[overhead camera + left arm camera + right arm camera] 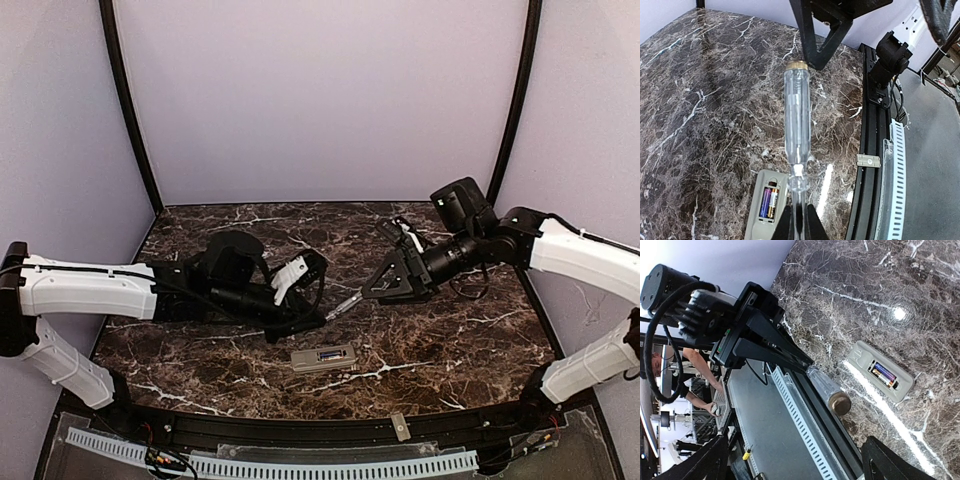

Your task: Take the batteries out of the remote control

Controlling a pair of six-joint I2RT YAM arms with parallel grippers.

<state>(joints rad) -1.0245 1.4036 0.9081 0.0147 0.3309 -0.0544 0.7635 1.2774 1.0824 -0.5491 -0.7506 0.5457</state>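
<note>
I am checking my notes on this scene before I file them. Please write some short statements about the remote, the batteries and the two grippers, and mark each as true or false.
1. The remote lies with its back side up. True.
2. Its battery recess is empty. False: batteries lie in it.
3. The left gripper holds a clear-handled screwdriver. True.
4. The right gripper is shut on the screwdriver. False: it is open, near the brass end of the handle.
</note>
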